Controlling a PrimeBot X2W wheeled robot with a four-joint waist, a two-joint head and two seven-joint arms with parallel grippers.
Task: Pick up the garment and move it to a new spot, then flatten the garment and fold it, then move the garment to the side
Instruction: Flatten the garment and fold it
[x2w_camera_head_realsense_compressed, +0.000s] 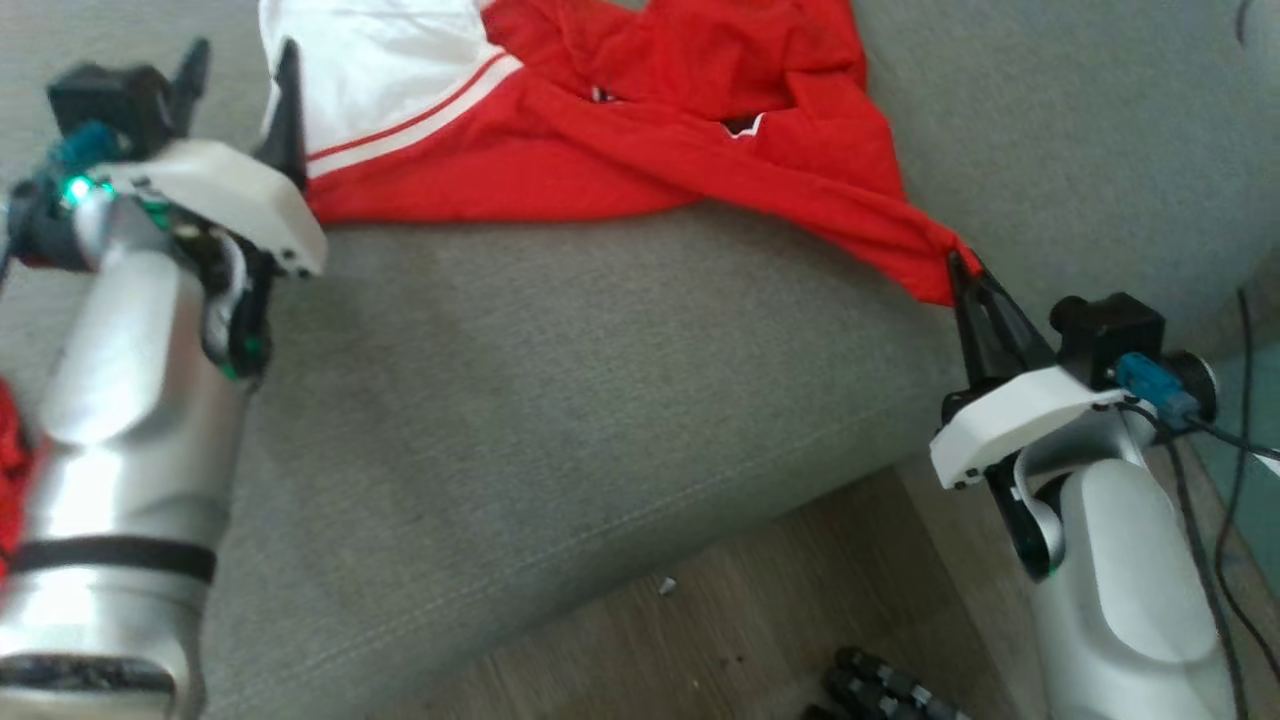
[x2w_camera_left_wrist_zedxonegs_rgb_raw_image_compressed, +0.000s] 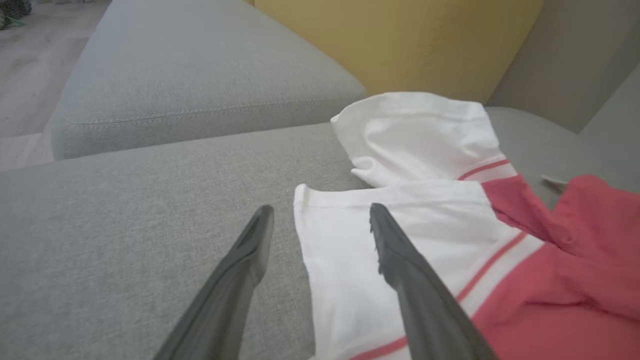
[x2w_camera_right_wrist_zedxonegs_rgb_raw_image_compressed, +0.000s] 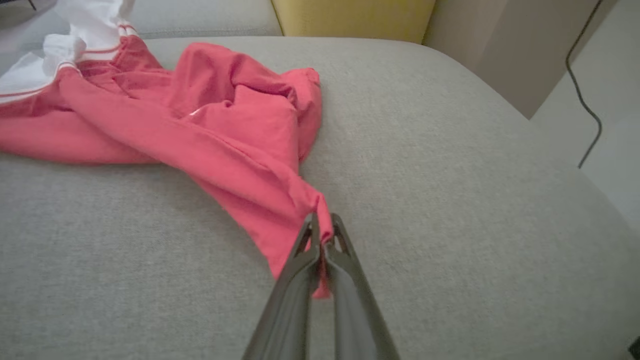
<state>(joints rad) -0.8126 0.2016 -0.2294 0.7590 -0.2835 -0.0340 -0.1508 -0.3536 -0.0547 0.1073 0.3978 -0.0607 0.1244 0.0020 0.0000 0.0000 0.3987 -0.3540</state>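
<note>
The right arm's silver forearm enters the head view at 4 o'clock, its wrist cocked so that the right gripper (x2w_camera_head_realsense_compressed: 962, 268) points toward 11 o'clock. Its two dark fingers are pressed together on a corner of the crumpled red-and-white fabric garment (x2w_camera_head_realsense_compressed: 640, 130), and the red cloth runs from the heap to a taut point at their tips. The left arm rises from 7 o'clock to 10 o'clock. The left gripper (x2w_camera_head_realsense_compressed: 243, 62) is spread wide and holds nothing. In the left wrist view one finger lies over the cushion and the other over the garment's white panel; contact cannot be told.

The garment lies at 12 o'clock on the grey woven sofa seat (x2w_camera_head_realsense_compressed: 560, 400), white part toward 11 o'clock and red toward 1 o'clock. The seat's front edge runs from 6 to 3 o'clock, with the wood-look floor (x2w_camera_head_realsense_compressed: 760, 620) beyond; the pinched corner sits near that edge. A broad stretch of cushion lies between the arms. In the right wrist view a yellow upholstered backrest (x2w_camera_right_wrist_zedxonegs_rgb_raw_image_compressed: 350, 17) bounds the seat at 12 o'clock.
</note>
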